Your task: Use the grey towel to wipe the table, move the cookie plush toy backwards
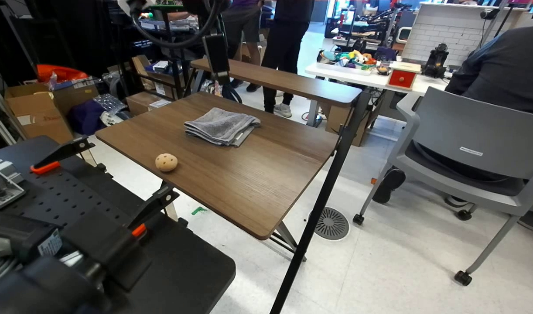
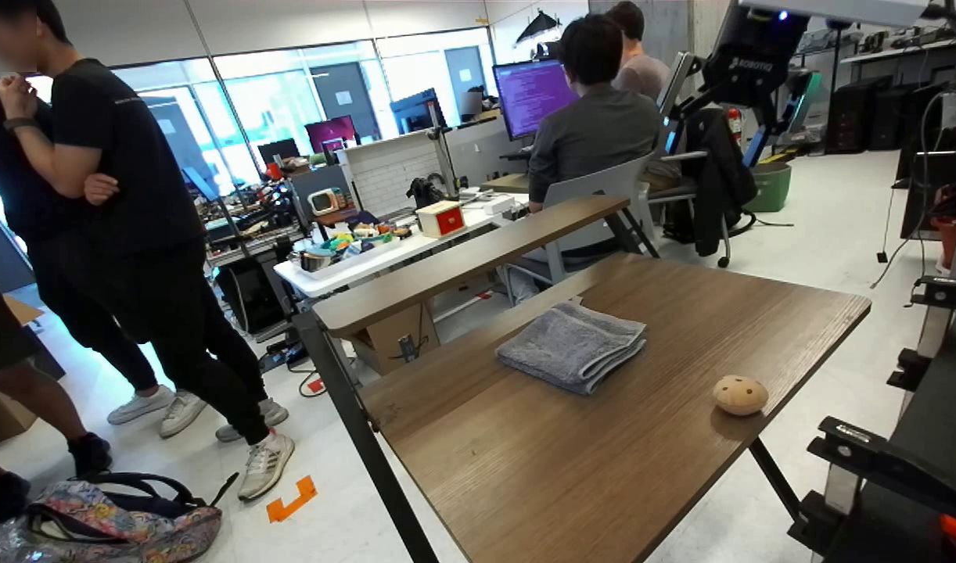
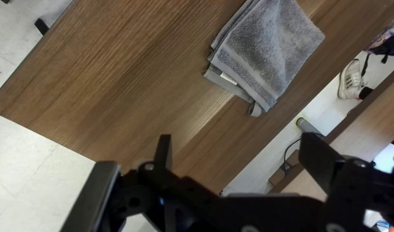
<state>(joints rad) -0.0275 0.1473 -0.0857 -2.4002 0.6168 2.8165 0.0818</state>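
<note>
The grey towel lies folded on the table, toward its back edge, in both exterior views. It also shows in the wrist view, with a white label and a small loop at its edge. The cookie plush toy, round and tan with dark spots, sits near the table's front edge in both exterior views; it is out of the wrist view. The table has a dark wood-grain top. My gripper is open and empty, high above the table, touching nothing; it also shows in an exterior view.
A narrower raised brown-topped table runs along the table's back edge. A black bench with clamps stands along the front edge. A slanting black leg rises at one end. A grey chair with a seated person is nearby.
</note>
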